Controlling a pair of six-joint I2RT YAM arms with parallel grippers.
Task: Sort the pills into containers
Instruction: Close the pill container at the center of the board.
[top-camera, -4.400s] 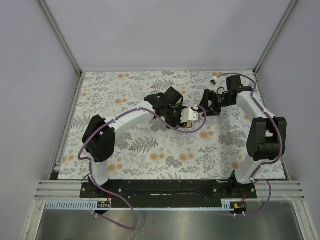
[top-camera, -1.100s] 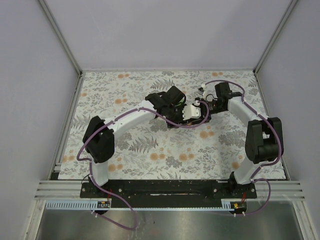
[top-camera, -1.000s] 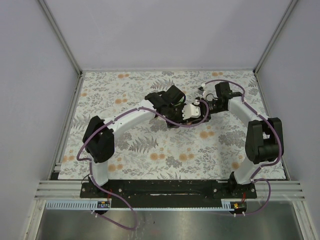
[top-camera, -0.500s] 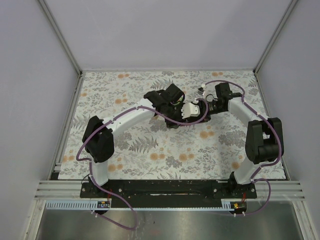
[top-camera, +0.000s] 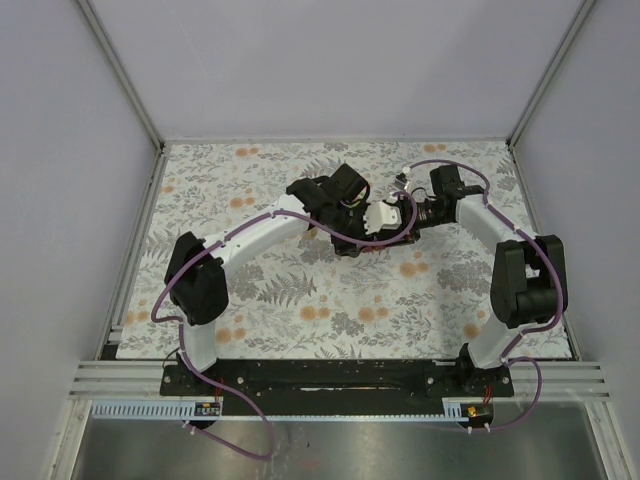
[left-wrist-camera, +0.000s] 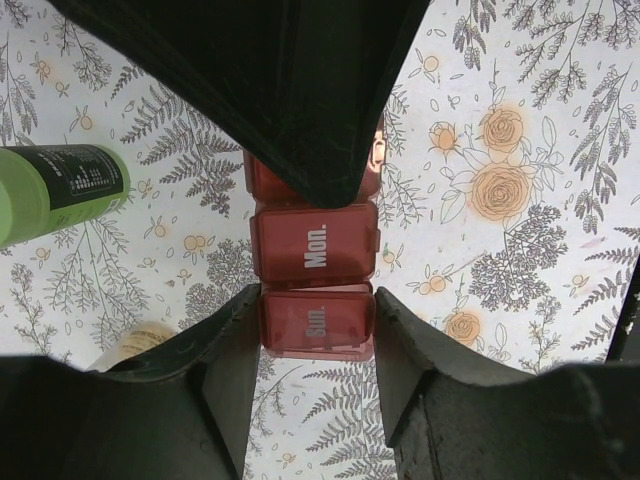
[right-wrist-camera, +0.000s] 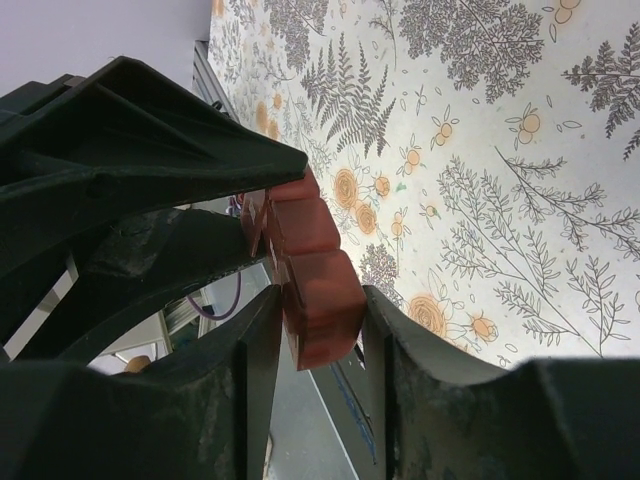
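Observation:
The dark-red pill box (left-wrist-camera: 316, 285), lids marked "Sun." and "Mon.", is held at both ends. My left gripper (left-wrist-camera: 317, 322) is shut on its "Sun." end. My right gripper (right-wrist-camera: 320, 310) is shut on the opposite end (right-wrist-camera: 318, 300), and its black body (left-wrist-camera: 300, 90) covers the rest of the box. In the top view both grippers meet at mid-table (top-camera: 388, 222) and hide the box. The green bottle (left-wrist-camera: 55, 190) lies on the cloth to the left. A pale bottle top (left-wrist-camera: 140, 340) peeks beside my left finger. No pills show.
The floral cloth (top-camera: 300, 300) covers the table, with printed orange flower blotches (left-wrist-camera: 498, 185). Grey walls and metal rails (top-camera: 130, 250) border it. The purple cables (top-camera: 340, 235) loop beside both wrists.
The right gripper has come in from the right and closed on the box end facing the left gripper. Over the last second the joined grippers have shifted slightly away from the bases.

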